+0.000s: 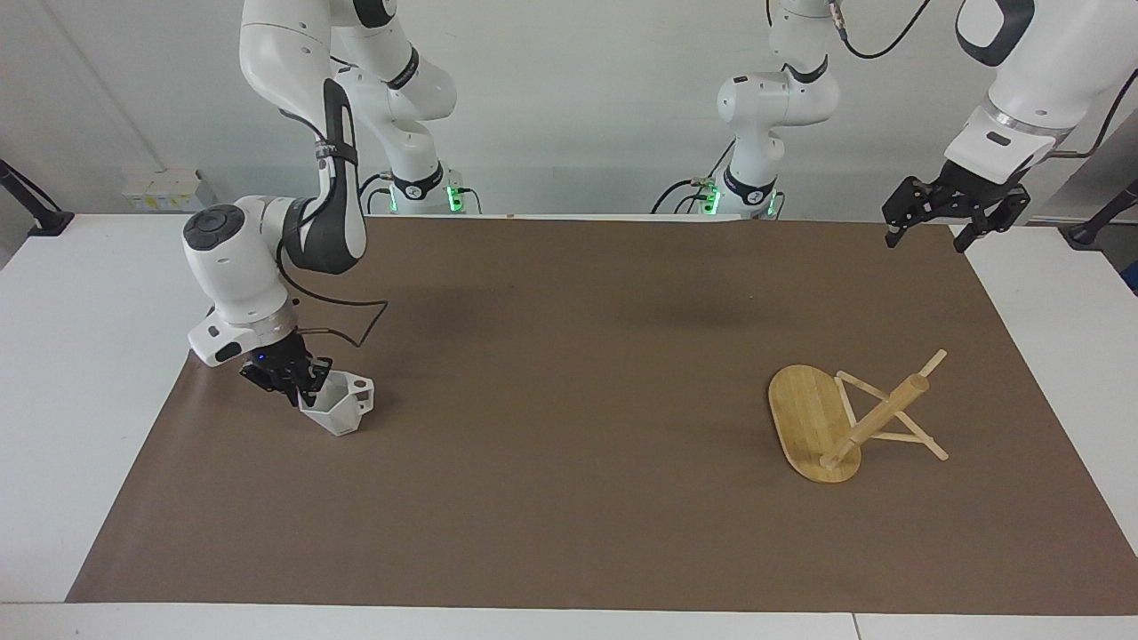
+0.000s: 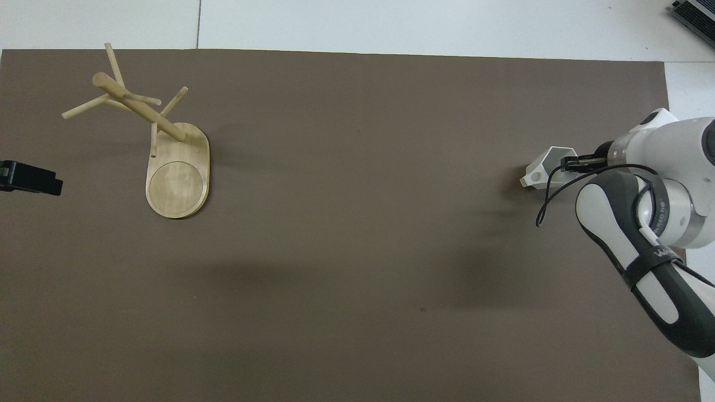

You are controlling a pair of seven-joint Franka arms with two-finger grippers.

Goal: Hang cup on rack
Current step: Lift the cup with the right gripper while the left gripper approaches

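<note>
Pinching the cup's (image 1: 339,404) rim, the right pincer (image 1: 296,384) is sitting well apart from the rack (image 1: 849,418); left pincer (image 1: 956,213) waiting wide.

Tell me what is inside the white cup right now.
One finger of the right gripper dips inside the cup at its rim; the other sits outside the wall. The rest of the cavity looks bare; its bottom is hidden by the gripper and the cup's wall.
</note>
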